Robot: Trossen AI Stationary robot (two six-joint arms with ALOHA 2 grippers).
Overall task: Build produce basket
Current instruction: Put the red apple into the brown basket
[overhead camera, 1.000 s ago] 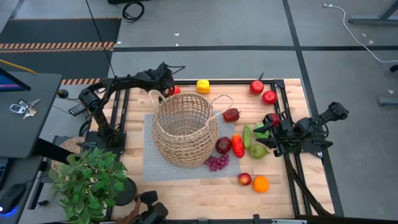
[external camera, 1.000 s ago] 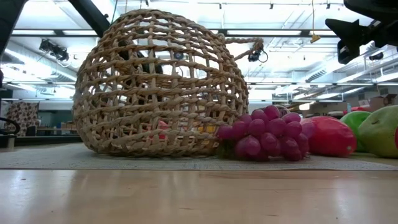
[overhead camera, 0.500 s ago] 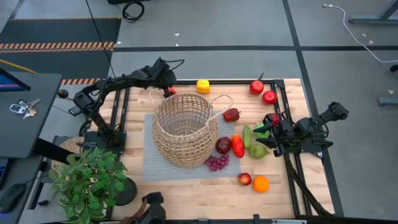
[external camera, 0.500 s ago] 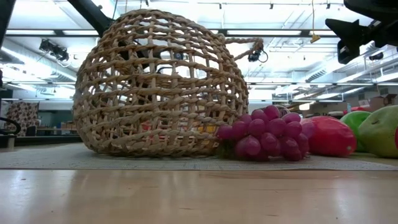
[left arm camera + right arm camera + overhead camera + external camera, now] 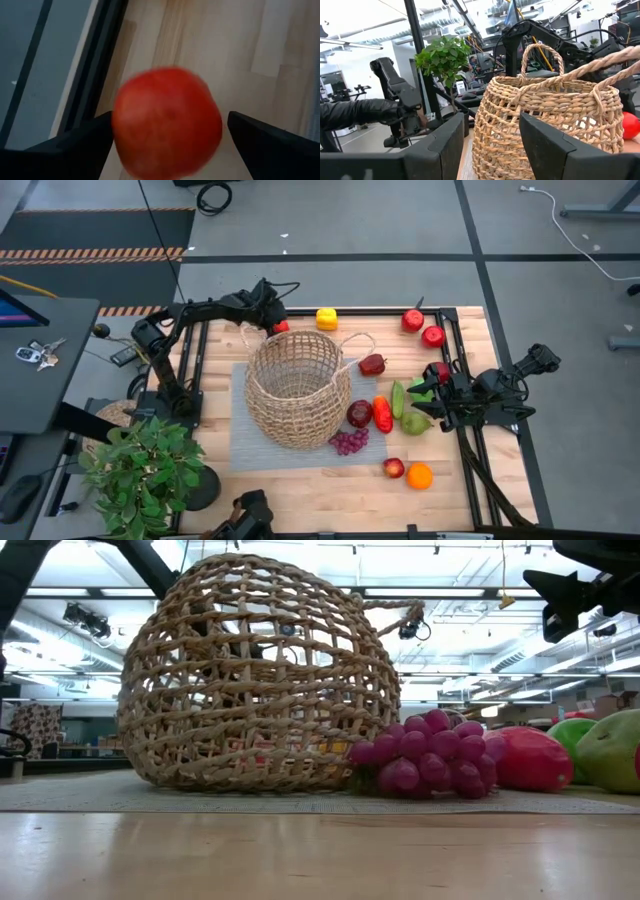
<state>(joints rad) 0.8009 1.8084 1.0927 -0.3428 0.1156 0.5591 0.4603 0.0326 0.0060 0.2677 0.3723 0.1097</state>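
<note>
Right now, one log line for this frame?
left tool: open around red apple, behind basket | right tool: idle by green pears | basket contents: unclear
</note>
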